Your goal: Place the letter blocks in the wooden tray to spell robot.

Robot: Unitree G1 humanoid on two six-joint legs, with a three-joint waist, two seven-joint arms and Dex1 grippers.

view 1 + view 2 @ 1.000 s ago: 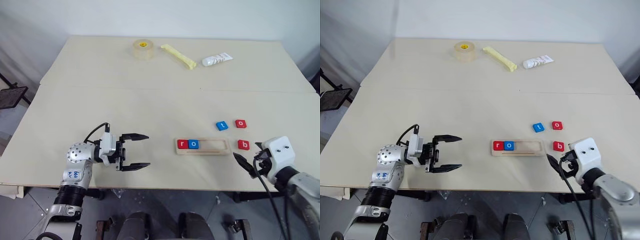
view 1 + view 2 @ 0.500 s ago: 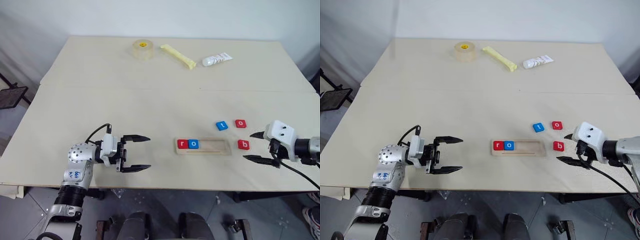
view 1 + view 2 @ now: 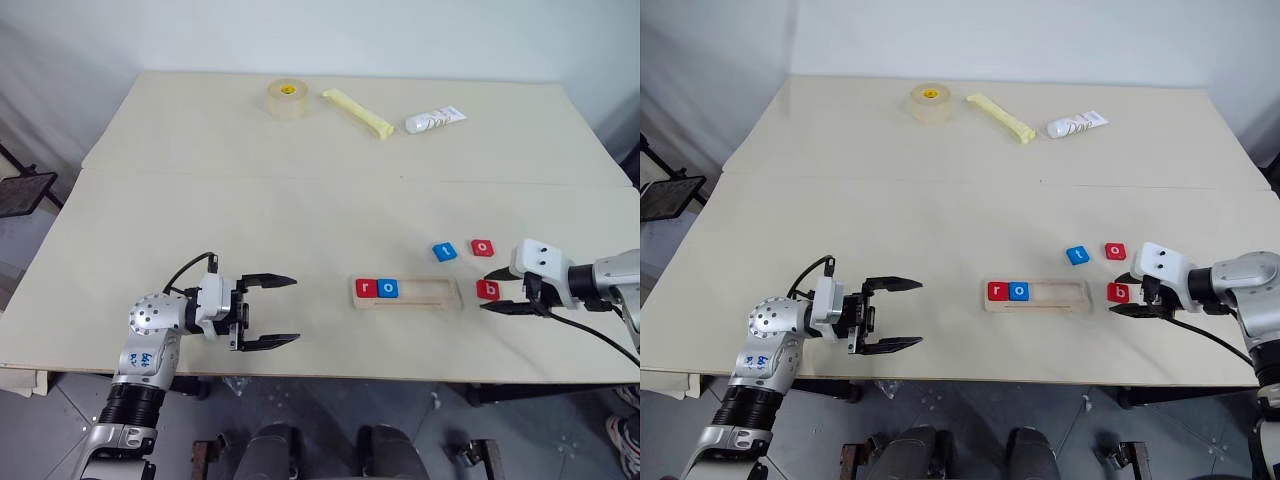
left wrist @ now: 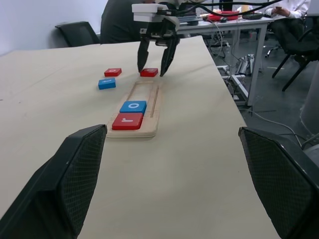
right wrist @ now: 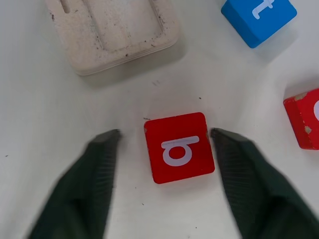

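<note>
Far across the table from my left claw, near the far edge, sits a roll of tape with a yellow centre. Just to its right a yellow stick lies at a slant. Further right a white tube lies well beyond my right claw. Off the table, out past my left claw's side, stands a black chair. Behind my right claw is another desk, cluttered with cables.

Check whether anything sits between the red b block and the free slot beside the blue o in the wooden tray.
Nothing visible does. The red b block lies on bare table just past the empty end of the wooden tray, between the right tool's fingers. The blue t block and red o block lie off to one side, clear of that path.
</note>
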